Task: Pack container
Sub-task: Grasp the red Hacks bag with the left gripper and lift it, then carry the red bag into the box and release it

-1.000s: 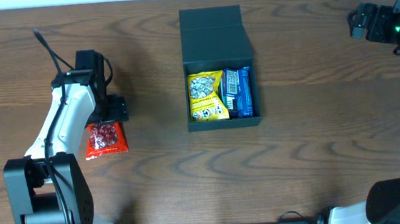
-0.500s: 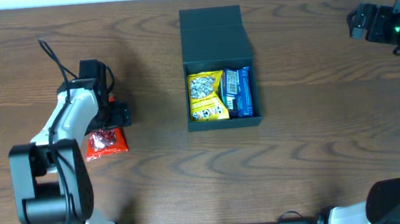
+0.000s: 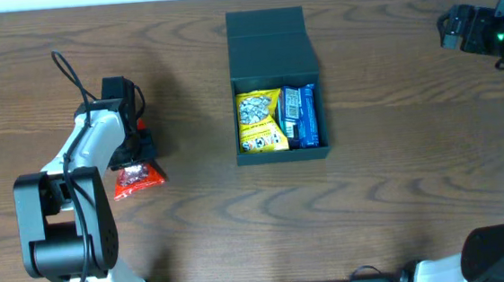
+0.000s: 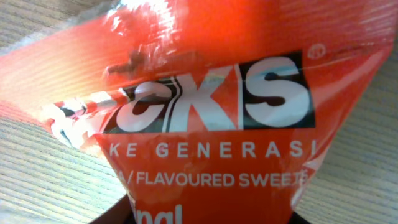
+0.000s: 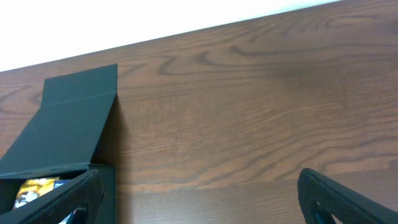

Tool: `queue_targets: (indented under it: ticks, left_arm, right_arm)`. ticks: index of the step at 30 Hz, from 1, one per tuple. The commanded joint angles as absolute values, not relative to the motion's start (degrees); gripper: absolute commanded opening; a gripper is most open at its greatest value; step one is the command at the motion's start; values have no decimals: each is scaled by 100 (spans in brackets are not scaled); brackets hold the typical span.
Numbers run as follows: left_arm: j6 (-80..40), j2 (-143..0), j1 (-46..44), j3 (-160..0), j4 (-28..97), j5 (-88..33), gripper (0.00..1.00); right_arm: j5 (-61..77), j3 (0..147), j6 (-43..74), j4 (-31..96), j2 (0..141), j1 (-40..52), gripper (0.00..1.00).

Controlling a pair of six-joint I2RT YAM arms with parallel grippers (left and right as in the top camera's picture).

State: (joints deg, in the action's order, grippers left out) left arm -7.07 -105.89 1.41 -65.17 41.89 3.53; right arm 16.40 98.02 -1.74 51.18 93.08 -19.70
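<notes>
Pinched only by its crinkled middle in the left gripper (image 3: pixel 136 157), the red packet (image 3: pixel 138 179) might slip before reaching the box (image 3: pixel 267 45).

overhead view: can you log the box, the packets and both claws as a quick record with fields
box: dark, square, mid table, lid flap folded back open
inside box: yellow packet and blue packet side by side, yellow nearer the left arm
outside box: red packet, beside the left arm
left claw: closed on the red packet's middle, which is bunched there
right claw: open, empty, at the far right, away from the box
task state: red packet not yet in the box
</notes>
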Motion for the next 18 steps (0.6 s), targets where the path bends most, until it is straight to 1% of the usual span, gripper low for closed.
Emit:
queue_targets:
  ticks: [1,2,6,10,15,18]
  left_arm:
    - [-797,-10674,148,-6615,4200,169,40]
    - [-799,-10672,143,-6711,4241,89,40]
    - [-801,-10672,95,-7461,4615,-113,31]
    - [-816,-10672,-193,-8460,5035,-110,28]
    - [-792,-10672,-1028,-9533,5131,-110,27]
    - [-777,-10672,-1863,-9913,4893,-113,27]
  right_arm:
    - [1721,9769,-174,5118,9327,-2016,99]
    - [1721,9769,-174,5118,9327,-2016,99]
    - [1721,9769,-174,5118,9327,-2016,99]
    - [1721,9771,-176,5133,9327,-2016,99]
    - [1719,9771,-176,5194,9327,-2018,99]
    - [1717,9769,-176,5231,9327,-2023,99]
